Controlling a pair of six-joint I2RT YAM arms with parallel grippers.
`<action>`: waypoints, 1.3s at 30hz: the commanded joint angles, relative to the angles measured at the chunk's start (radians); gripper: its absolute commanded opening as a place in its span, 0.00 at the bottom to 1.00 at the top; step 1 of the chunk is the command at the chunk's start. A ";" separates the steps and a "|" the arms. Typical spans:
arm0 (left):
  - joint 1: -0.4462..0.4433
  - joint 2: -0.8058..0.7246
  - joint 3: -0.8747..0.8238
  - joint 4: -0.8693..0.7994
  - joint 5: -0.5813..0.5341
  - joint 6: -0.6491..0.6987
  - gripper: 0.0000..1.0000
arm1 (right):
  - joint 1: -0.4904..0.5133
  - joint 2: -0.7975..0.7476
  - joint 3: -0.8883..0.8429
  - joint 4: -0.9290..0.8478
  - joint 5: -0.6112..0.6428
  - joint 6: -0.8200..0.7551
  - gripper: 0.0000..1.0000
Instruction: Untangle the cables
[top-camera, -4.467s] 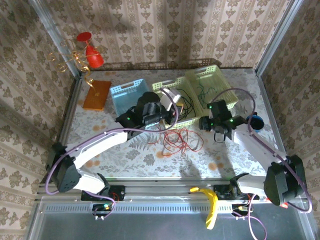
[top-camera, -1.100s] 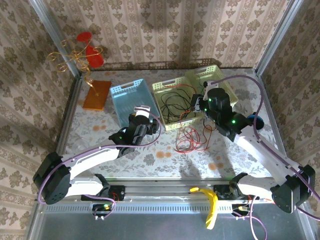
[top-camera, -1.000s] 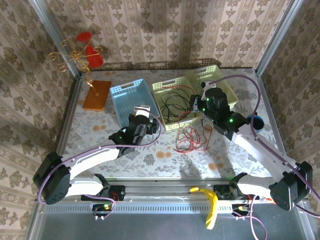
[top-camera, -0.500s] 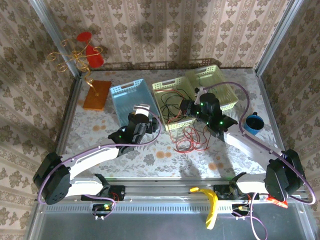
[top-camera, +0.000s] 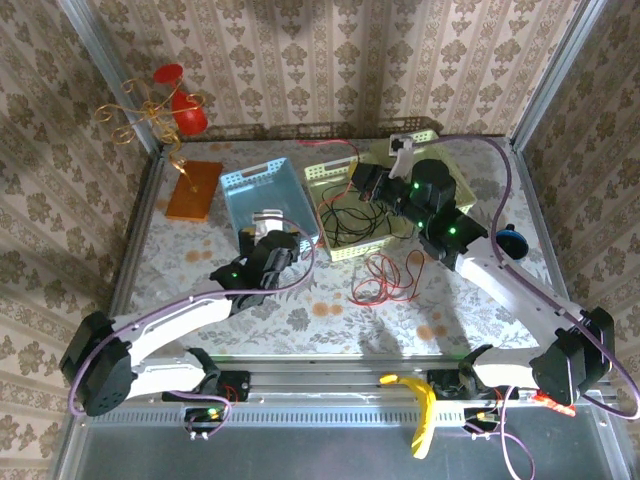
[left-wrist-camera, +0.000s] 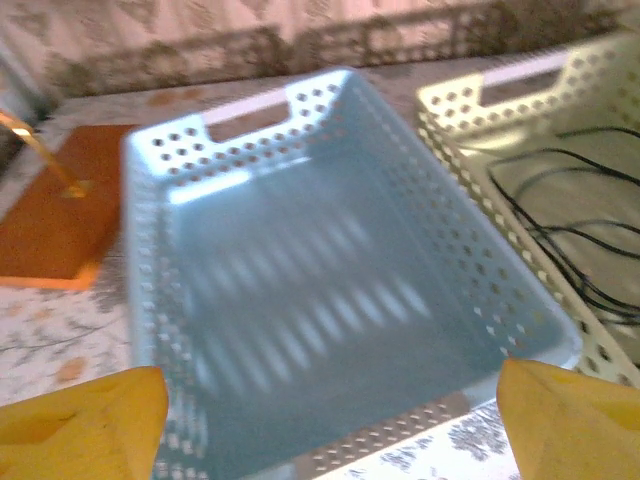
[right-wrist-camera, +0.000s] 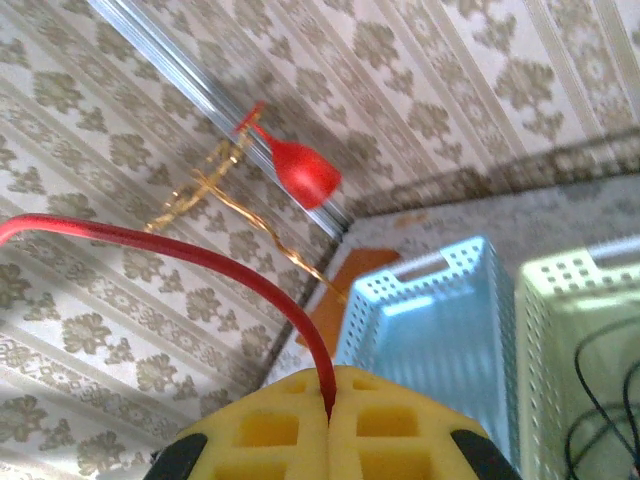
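At the far left of the table (top-camera: 300, 312), one gold wire ornament (top-camera: 150, 105) with one red cup is standing on an orange slab (top-camera: 193, 190). Just right of it, one blue basket (top-camera: 243, 186) is sitting with nothing in it. The left gripper (top-camera: 264, 220) is hovering at its near end, its two yellow fingers (left-wrist-camera: 85, 420) spread wide and gripping nothing. Next are two pale green baskets. The black cable (top-camera: 348, 215) is lying looped in the nearer basket (top-camera: 336, 170), while the farther basket (top-camera: 426, 139) is sitting partly behind the right arm. The right gripper (right-wrist-camera: 330, 405) is hanging raised over the nearer one, its pads pinched tight on the red cable (top-camera: 385, 282). That strand is arching up from the gripper, and its loops are lying on the table in front of the baskets. One dark blue cup (top-camera: 511, 243) is sitting at the right, and one banana (top-camera: 420, 405) is lying on the near rail.
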 joint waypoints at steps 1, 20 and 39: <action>-0.003 -0.044 0.028 -0.152 -0.189 -0.101 0.87 | 0.007 0.013 0.082 0.015 0.061 -0.064 0.00; -0.006 -0.075 0.042 -0.358 -0.239 -0.271 0.87 | 0.032 0.493 0.437 0.005 0.108 0.002 0.00; -0.001 -0.077 0.050 -0.285 -0.154 -0.141 0.88 | 0.110 0.704 0.467 -0.181 0.102 0.044 0.48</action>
